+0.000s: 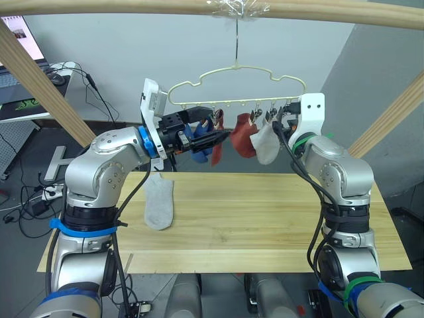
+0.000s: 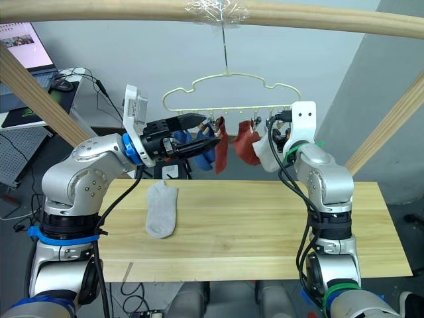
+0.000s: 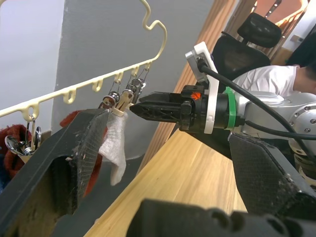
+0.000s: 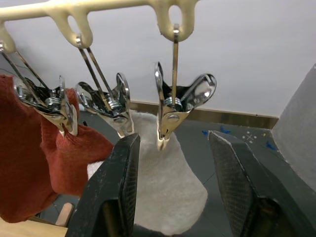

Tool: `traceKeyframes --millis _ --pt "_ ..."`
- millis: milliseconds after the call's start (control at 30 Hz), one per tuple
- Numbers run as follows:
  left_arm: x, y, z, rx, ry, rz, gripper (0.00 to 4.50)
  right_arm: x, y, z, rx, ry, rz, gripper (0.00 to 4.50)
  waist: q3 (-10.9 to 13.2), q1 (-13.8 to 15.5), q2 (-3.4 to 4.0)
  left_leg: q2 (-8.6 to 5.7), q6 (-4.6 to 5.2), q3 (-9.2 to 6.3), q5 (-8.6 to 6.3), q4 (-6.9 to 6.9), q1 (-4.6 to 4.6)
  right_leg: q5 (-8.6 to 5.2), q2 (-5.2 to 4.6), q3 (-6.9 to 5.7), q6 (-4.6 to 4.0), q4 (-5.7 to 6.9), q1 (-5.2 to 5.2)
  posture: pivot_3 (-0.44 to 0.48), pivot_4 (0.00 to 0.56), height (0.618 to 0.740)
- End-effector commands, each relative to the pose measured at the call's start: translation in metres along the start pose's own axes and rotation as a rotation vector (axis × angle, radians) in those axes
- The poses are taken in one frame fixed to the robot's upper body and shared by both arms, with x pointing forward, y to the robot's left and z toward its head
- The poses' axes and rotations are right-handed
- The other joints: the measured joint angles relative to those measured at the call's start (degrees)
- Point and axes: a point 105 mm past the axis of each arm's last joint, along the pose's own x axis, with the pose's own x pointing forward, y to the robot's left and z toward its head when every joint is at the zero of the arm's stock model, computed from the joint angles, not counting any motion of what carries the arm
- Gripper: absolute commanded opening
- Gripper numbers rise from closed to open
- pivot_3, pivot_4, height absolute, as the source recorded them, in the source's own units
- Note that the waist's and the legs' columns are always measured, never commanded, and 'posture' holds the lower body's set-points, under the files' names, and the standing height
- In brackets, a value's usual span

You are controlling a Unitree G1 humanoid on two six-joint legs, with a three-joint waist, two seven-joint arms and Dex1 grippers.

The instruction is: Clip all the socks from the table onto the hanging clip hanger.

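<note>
The pale yellow clip hanger [image 1: 235, 74] hangs from a wooden pole. Clipped to it in a row are blue socks [image 1: 202, 151], two rust red socks [image 1: 244, 138] and one light grey sock [image 1: 267, 144]. Another light grey sock [image 1: 159, 202] lies flat on the table [image 1: 265, 218], left of centre. My left gripper [image 1: 220, 124] is open and empty, raised in front of the blue socks. At the hanger's right end my right gripper [image 4: 173, 143] is open, its fingers [image 4: 123, 187] on either side of the metal clip [image 4: 170, 111] holding the clipped grey sock [image 4: 168, 197].
The thick wooden pole [image 1: 199, 6] spans the top, with slanted wooden struts at left [image 1: 40, 79] and right [image 1: 391, 119]. A desk with a laptop [image 1: 23, 40] and cables stands at the back left. A person in a white shirt [image 3: 266, 79] sits beyond the table.
</note>
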Motion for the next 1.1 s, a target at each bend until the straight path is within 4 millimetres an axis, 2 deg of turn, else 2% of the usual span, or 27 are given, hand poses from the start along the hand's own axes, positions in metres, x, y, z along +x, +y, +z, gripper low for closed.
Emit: traceKeyframes --millis 33,500,633,1100 --pt "0.001 -0.004 0.011 0.043 -0.03 -0.005 4.43 0.001 -0.004 0.022 -0.009 -0.076 -0.022 2.27 0.0 0.0 0.0 0.0 0.0 0.0 0.0 0.0 0.0 0.0 0.0 0.0 0.0 0.0 0.0 0.109 0.241 0.74" --pt "0.002 -0.002 0.01 0.046 -0.03 0.011 4.43 0.018 -0.007 0.043 0.0 -0.122 -0.065 2.27 0.0 0.0 0.0 0.0 0.0 0.01 0.0 -0.09 -0.02 0.0 0.0 -0.01 0.0 -0.02 -0.05 0.117 0.24 0.74" --pt "0.002 -0.003 0.009 0.044 -0.031 0.013 4.5 0.02 -0.005 0.045 0.002 -0.122 -0.066 1.33 0.0 0.0 0.0 0.0 0.0 0.01 0.0 -0.1 -0.03 0.0 0.0 -0.01 0.0 -0.02 -0.08 0.117 0.24 0.74" --pt "0.003 -0.002 0.009 0.039 -0.04 0.02 4.5 0.017 -0.006 0.039 -0.034 -0.098 -0.084 1.33 0.0 0.0 0.01 0.0 0.0 0.02 0.0 -0.13 -0.05 0.0 0.0 0.0 0.0 -0.02 -0.11 0.112 0.239 0.74"
